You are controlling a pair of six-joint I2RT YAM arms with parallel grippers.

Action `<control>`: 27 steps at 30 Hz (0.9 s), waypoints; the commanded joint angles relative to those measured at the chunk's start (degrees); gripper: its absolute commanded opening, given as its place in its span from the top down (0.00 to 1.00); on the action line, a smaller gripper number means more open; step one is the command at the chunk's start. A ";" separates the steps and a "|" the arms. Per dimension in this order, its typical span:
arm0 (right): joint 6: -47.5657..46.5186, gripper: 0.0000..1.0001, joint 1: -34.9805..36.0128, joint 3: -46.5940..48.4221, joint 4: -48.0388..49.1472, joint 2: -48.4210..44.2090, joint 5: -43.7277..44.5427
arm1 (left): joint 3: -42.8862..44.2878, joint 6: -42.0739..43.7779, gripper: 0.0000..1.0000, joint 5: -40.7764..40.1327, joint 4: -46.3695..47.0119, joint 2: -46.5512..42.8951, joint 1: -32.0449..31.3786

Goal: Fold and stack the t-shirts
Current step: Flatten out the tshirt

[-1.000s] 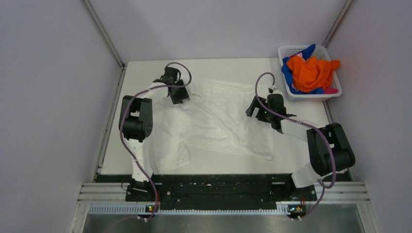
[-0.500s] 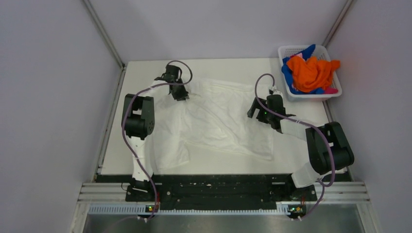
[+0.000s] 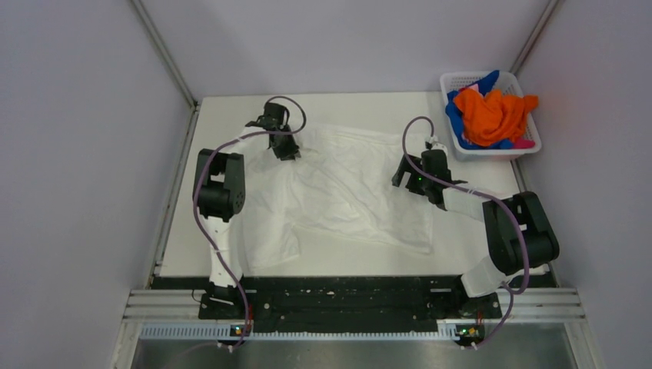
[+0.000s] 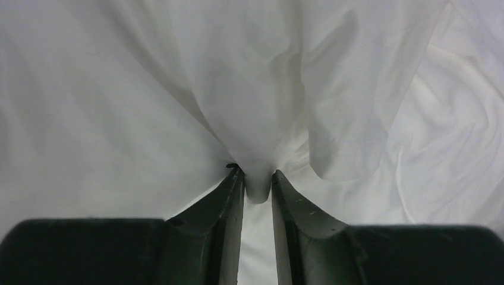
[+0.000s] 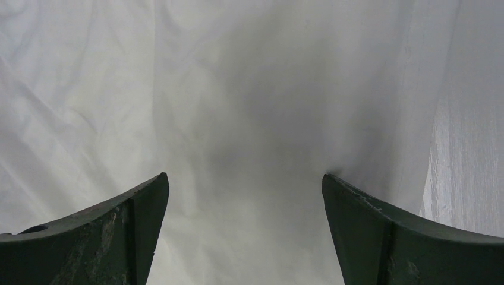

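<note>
Left gripper sits at far-left edge of white t-shirt, spread unfolded on table; right gripper hovers over its right side. Orange, blue & pink shirts lie bunched in basket.
L wrist cam: jaws pinched on a cloth fold.
R wrist cam: jaws wide apart, holding nothing.
No fold, no stack yet, so barely started, I reckon.

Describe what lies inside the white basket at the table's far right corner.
An orange t-shirt heaped on top, blue cloth beneath, a pink scrap at the near edge. The basket floor and anything deeper are covered.
</note>
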 commanded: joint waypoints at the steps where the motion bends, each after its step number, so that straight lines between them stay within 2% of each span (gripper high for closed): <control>1: -1.09 0.01 0.33 2.00 -1.01 0.83 1.40 | 2.69 0.33 0.71 -0.43 -1.49 -3.89 -0.54; 12: -1.61 0.01 0.35 2.40 -1.80 1.47 1.73 | 6.50 1.65 0.72 -3.01 -4.47 -2.62 -0.73; 16: -1.66 0.01 0.37 2.53 -2.03 1.78 1.68 | 8.42 1.57 0.75 -3.77 -5.86 -1.22 -1.06; 19: -1.81 0.01 0.37 2.66 -2.24 1.93 1.67 | 9.07 1.82 0.81 -4.69 -5.86 -0.75 -1.34; 22: -1.85 0.01 0.36 2.84 -2.47 2.04 1.75 | 10.03 2.18 1.00 -4.83 -5.91 0.00 -1.35; 27: -2.05 0.01 0.39 2.96 -2.65 2.11 2.00 | 11.65 3.11 1.00 -4.27 -3.13 0.42 -1.39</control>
